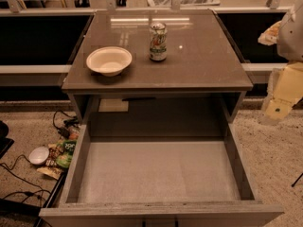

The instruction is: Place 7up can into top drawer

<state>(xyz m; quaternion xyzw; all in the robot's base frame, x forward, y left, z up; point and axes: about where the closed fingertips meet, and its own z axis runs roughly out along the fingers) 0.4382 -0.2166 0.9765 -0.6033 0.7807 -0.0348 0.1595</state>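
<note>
The 7up can (158, 42) stands upright on the brown cabinet top (199, 65), near its middle and towards the front. The top drawer (158, 171) is pulled wide open below the cabinet top, and its flat grey bottom holds nothing. My gripper (280, 96) hangs at the right edge of the view, beside the cabinet's right side. It is well away from the can and holds nothing that I can see.
A cream bowl (109, 60) sits on the cabinet top left of the can. On the floor to the left lie snack packets (64, 152), a small white dish (38, 155) and black cables (19, 174). A low shelf runs behind the cabinet.
</note>
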